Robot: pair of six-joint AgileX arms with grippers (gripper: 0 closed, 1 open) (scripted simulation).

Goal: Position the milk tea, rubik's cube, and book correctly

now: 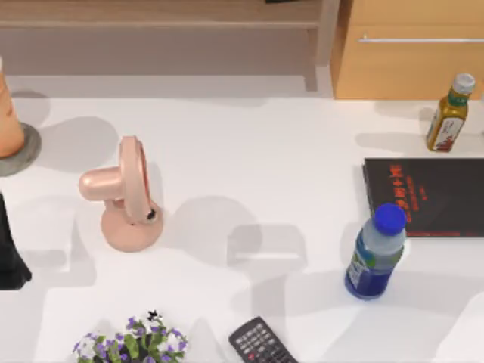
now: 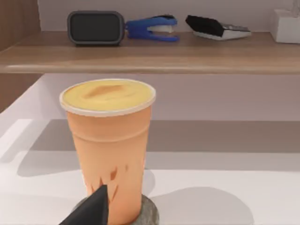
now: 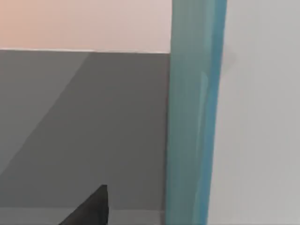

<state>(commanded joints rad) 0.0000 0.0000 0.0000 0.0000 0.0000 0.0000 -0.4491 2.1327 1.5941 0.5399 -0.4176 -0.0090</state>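
The milk tea [image 2: 110,145], a peach-orange tapered cup, stands upright on a grey coaster [image 2: 149,214] at the table's far left [image 1: 6,113]. A dark part of my left gripper [image 2: 91,211] shows just in front of the cup's base, and the arm's dark body [image 1: 11,261] sits at the left edge, nearer the front than the cup. The book [image 1: 431,198], black with red characters, lies flat at the right edge. A dark part of my right gripper [image 3: 89,208] shows beside a light-blue upright strip [image 3: 192,112]. The rubik's cube is out of view.
A pink fan [image 1: 125,197] stands left of centre. A blue-capped bottle [image 1: 376,253] stands in front of the book, an olive-yellow bottle [image 1: 451,113] behind it. A remote [image 1: 261,344] and flowers [image 1: 132,344] sit at the front edge. A shelf [image 2: 150,49] and cabinet [image 1: 408,53] line the back.
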